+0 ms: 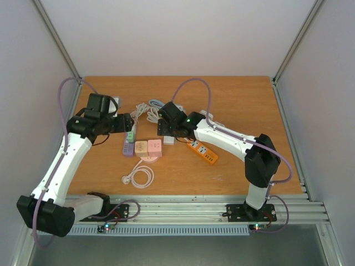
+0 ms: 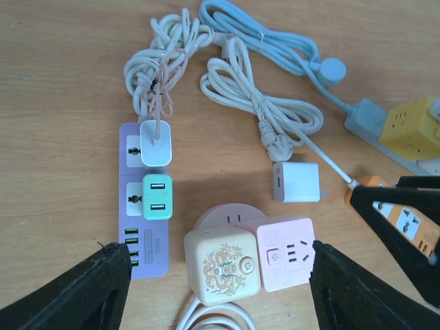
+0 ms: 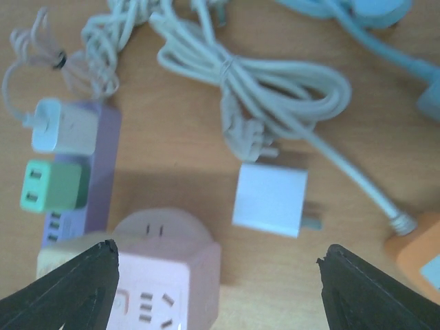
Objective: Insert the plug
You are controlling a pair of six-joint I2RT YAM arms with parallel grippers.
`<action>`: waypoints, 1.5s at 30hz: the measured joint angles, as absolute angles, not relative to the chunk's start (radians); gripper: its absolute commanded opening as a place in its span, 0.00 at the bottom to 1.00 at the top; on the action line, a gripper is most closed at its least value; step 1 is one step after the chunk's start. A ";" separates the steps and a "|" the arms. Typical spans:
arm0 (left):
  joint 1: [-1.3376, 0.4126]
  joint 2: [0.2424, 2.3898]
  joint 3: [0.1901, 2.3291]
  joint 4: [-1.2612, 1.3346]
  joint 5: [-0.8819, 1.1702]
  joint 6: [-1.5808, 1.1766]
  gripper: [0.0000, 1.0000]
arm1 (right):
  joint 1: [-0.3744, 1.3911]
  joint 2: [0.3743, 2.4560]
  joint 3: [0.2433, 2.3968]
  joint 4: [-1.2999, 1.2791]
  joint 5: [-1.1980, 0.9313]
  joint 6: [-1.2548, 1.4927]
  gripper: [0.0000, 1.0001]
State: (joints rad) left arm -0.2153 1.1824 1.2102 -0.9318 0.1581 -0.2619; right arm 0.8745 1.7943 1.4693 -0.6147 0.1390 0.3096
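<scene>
A white cube charger plug [image 3: 269, 199] lies loose on the wooden table, prongs to the right; it also shows in the left wrist view [image 2: 295, 182] and the top view [image 1: 168, 139]. My right gripper [image 3: 218, 251] is open above it, empty, the plug just beyond its fingertips. A purple power strip [image 2: 144, 206] holds a white charger [image 2: 156, 143] and a green USB adapter [image 2: 157, 196]. My left gripper [image 2: 216, 249] is open and empty above a cream cube socket [image 2: 221, 265] and a pink cube socket [image 2: 289, 253].
An orange power strip [image 1: 202, 152] lies right of the plug. Bundled white cables [image 2: 261, 103] and a blue cable [image 2: 275, 41] lie behind. A yellow cube socket [image 2: 412, 127] sits on a grey strip. A coiled white cord [image 1: 138, 177] lies in front.
</scene>
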 measured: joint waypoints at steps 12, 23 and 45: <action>-0.215 1.045 1.071 -0.797 0.181 -0.403 0.72 | 0.847 2.134 1.749 -0.848 0.230 0.325 0.84; -0.215 1.034 1.062 -0.787 0.211 -0.419 0.72 | 0.847 2.238 1.863 -0.955 0.223 0.366 0.71; -0.215 1.019 1.060 -0.777 0.284 -0.419 0.80 | 0.842 2.128 1.676 -0.857 0.211 0.424 0.48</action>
